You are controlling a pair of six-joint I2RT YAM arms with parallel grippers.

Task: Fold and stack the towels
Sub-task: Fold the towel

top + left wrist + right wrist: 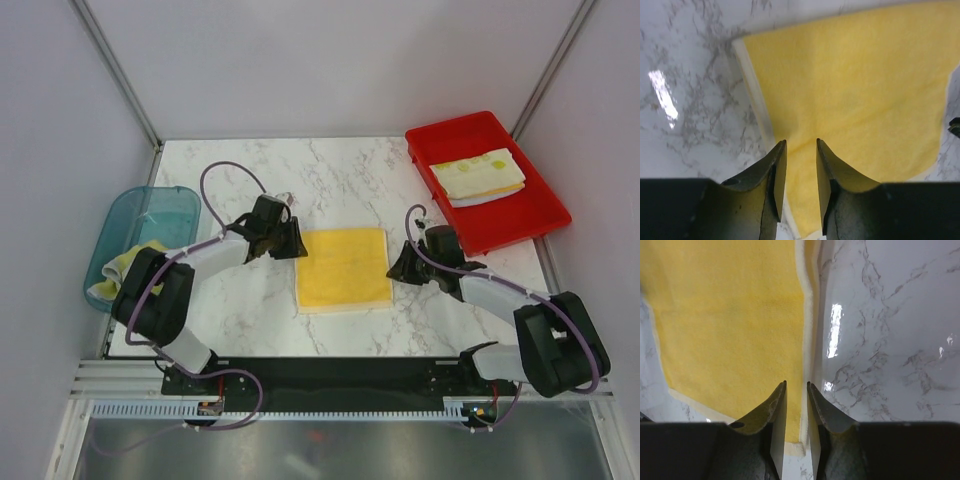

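Left hand [801, 141], towel [855, 90], marbled table [690, 125], walls [330, 60]

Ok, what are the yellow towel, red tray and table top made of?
Yellow towel: soft fuzzy cloth, probably microfibre or terry, matte nap, paler hem. Red tray: likely moulded plastic, smooth, glossy. Table top: glossy white marble-look surface with grey veins and glare; stone or laminate, can't tell.

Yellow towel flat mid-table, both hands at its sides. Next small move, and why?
The left hand and right hand hang open over opposite sides of the yellow towel, holding nothing. It lies flat and looks bigger than the folded stack in the red tray. So probably: lower both and close on those edges, to start another fold.
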